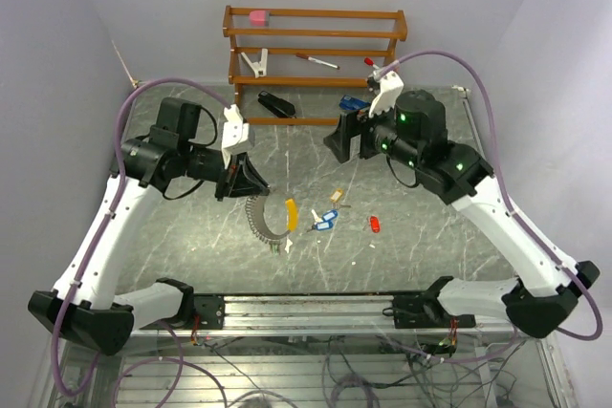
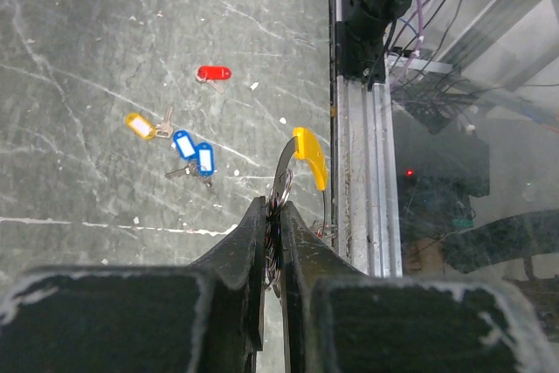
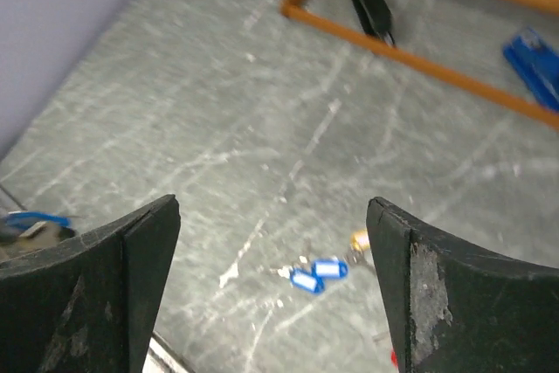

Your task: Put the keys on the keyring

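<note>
As left arm point(image 1: 182, 155) stoops, seemingly pinching keyring point(image 2: 279, 179), right jaws wide.

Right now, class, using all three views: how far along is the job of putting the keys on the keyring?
Done: no tagged key yet hangs on the keyring. In hand: the left claw is shut on the keyring, while the right claw is open and holds nothing. Left: two blue-tagged keys, a beige-tagged key and a red-tagged key lie loose on the table.
</note>
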